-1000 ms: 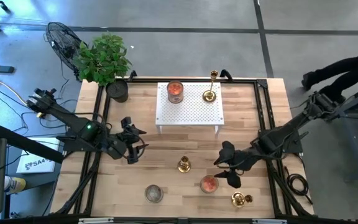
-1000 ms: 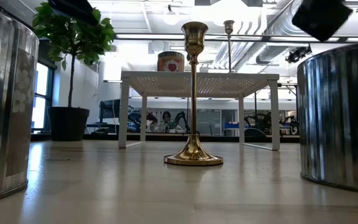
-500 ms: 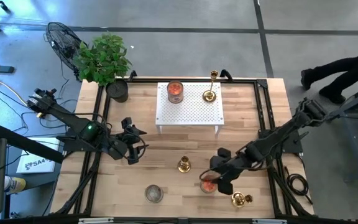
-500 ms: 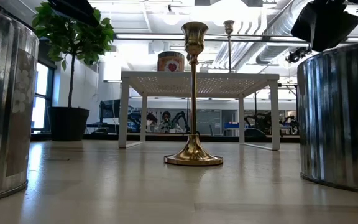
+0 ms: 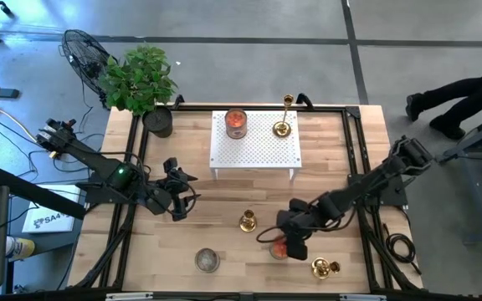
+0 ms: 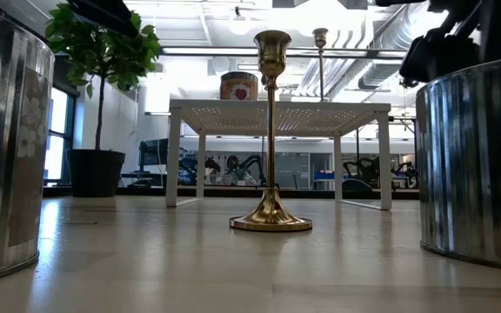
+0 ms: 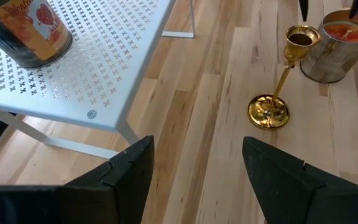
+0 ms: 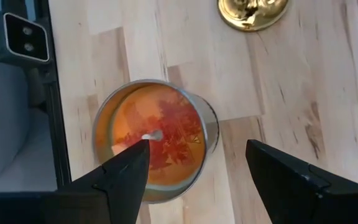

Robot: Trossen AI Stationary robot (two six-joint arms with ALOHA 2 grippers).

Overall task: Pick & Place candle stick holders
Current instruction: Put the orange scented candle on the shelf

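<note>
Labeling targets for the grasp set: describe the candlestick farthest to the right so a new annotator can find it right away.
Start at the white perforated stand at the table's far middle, then go to the near right corner of the wooden table. There, just past the orange candle jar under the right gripper, is the upright brass candlestick. The other two stand upright too.

The left gripper (image 7: 197,171) hung with its two dark fingers spread apart over bare wood planks of the table (image 7: 185,124), nothing between them. Beyond it a gold candle stick holder (image 7: 278,84) stood upright on the planks, just beside a metal tin (image 7: 344,43) holding an orange-red candle. A white perforated stand (image 7: 101,59) carried a candle jar (image 7: 27,28) with an orange printed label.
</note>
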